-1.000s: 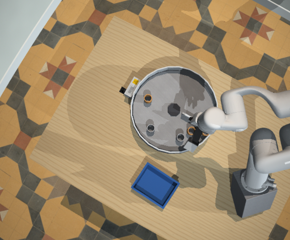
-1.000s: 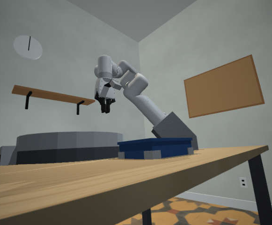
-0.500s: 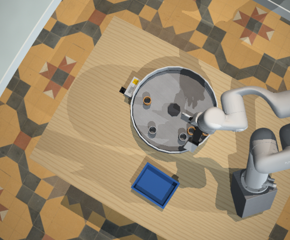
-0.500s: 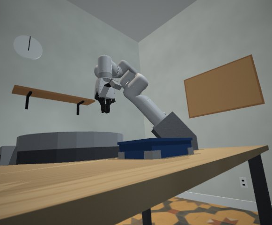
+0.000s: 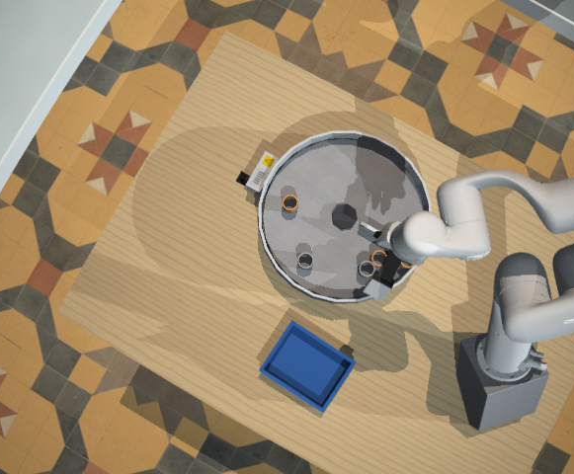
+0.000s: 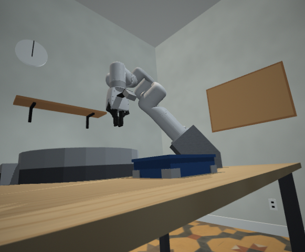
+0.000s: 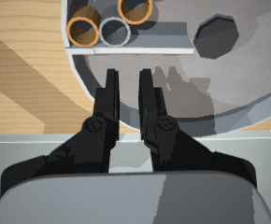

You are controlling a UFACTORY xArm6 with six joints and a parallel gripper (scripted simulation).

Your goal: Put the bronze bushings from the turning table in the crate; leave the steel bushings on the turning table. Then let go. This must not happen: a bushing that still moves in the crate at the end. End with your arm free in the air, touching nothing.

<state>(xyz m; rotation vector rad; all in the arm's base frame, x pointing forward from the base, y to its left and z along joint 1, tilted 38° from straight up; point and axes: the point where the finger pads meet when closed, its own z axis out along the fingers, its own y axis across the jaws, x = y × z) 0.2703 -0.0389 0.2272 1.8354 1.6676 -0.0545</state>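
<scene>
Where the table carries the turning table, seen from above, a pale box with a yellow warning label sits at the far left, against the rim. Next, inside the rim, come a bronze bushing and, nearer the crate, a steel bushing, well apart. The blue crate stands on the table beside the turning table, with nothing visible inside. Further right are the dark hub, a second steel bushing and, close to it, a second bronze bushing. The gripper hangs above the turning table, pointing down, its fingers slightly parted on nothing. Partly hidden beneath it in the top view, a third bronze bushing sits near the rim; the wrist view shows a third steel bushing just beside that one, by a white-edged bar. Rightmost, the arm rises from its grey pedestal.
</scene>
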